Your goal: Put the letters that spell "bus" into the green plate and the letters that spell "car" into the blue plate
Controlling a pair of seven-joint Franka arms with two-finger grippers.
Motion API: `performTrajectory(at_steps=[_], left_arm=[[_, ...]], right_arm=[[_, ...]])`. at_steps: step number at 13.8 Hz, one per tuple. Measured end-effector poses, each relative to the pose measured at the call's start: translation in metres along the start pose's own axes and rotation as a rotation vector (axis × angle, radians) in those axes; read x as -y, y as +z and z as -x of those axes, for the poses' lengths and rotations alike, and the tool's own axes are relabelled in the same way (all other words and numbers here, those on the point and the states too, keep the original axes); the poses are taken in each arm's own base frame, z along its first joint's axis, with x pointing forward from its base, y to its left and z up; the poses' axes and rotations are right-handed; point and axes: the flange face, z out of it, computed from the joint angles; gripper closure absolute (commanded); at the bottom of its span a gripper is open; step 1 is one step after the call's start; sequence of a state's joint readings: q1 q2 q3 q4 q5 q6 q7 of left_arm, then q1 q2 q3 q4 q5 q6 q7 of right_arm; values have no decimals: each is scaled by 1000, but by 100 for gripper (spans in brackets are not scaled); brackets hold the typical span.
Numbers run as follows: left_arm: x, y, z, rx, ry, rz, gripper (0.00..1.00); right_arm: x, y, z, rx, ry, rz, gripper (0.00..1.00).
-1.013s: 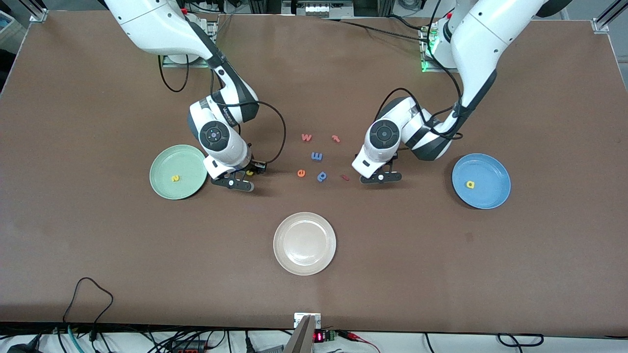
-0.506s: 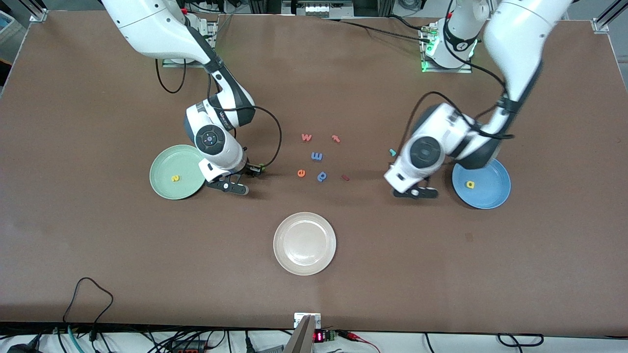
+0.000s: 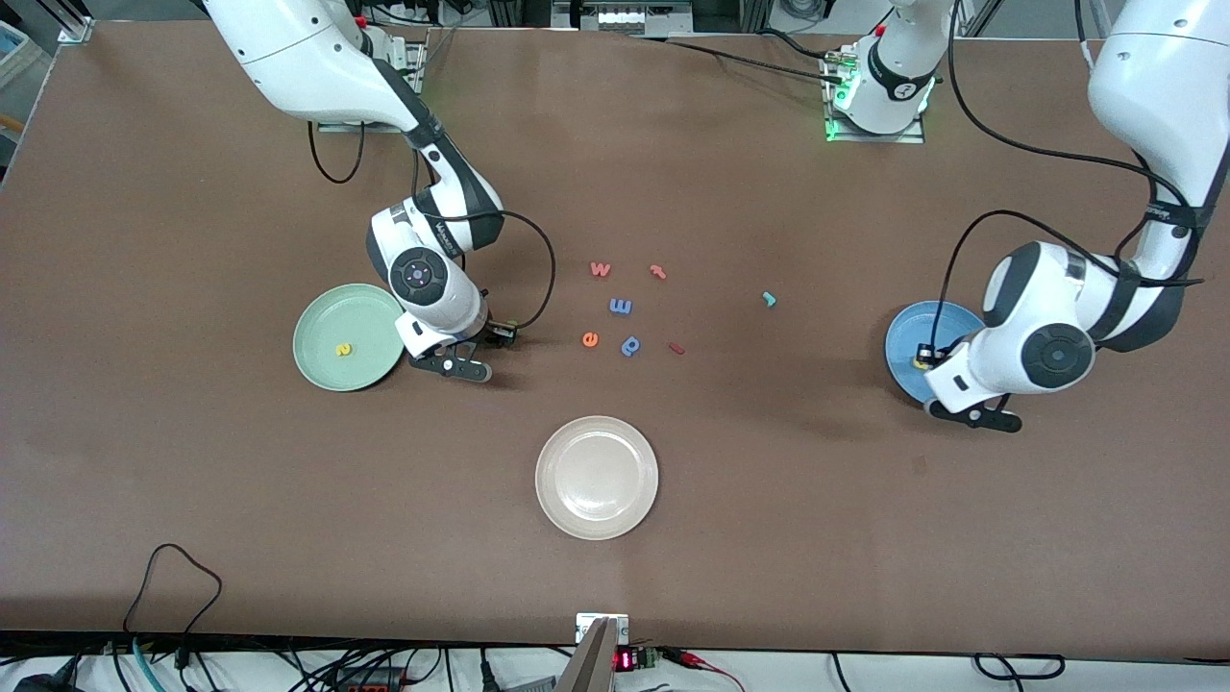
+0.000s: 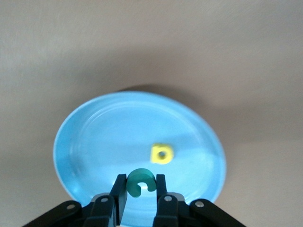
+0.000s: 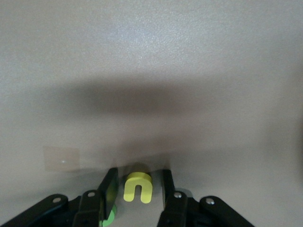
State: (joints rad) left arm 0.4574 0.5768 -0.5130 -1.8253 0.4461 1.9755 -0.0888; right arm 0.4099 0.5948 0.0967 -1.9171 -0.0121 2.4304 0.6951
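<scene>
My left gripper (image 4: 141, 178) is shut on the teal "c" (image 4: 140, 182) and hangs over the rim of the blue plate (image 4: 109, 137), where the yellow "a" (image 4: 162, 153) lies. In the front view this gripper (image 3: 972, 413) covers part of that plate (image 3: 908, 332). The teal "r" (image 3: 768, 299) lies on the table toward the middle. My right gripper (image 3: 454, 363) is low beside the green plate (image 3: 332, 317), which holds the yellow "s" (image 3: 343, 350). Its jaws stand open around the yellow "u" (image 5: 138, 187), with a gap on each side. The green "b" (image 5: 110, 216) shows beside one finger.
Loose letters lie mid-table: an orange "w" (image 3: 601, 269), a red "t" (image 3: 658, 271), a blue "m" (image 3: 621, 306), an orange "e" (image 3: 590, 338), a blue "p" (image 3: 630, 345) and a small red piece (image 3: 676, 348). An off-white plate (image 3: 597, 478) sits nearer the camera.
The left arm swung from the middle letters out over the blue plate with the teal "c", uncovering the teal "r". The right gripper stayed beside the green plate.
</scene>
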Motion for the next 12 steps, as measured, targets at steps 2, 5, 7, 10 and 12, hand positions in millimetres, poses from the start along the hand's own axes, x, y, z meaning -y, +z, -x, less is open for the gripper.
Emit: performTrajectory(at_steps=[2, 5, 7, 10, 12], left_arm=[[5, 18, 9, 35, -1, 8, 0], [-8, 21, 14, 53, 22, 11, 0], [-44, -1, 16, 63, 60, 6, 0], [-128, -42, 28, 54, 2, 9, 0], [-185, -49, 38, 39, -59, 23, 0]], right_arm=[[0, 0, 0, 0, -1, 1, 61], [1, -1, 0, -3, -2, -2, 83], [2, -2, 0, -5, -3, -3, 95], [2, -2, 0, -5, -2, -3, 100], [2, -3, -1, -8, -2, -3, 100]])
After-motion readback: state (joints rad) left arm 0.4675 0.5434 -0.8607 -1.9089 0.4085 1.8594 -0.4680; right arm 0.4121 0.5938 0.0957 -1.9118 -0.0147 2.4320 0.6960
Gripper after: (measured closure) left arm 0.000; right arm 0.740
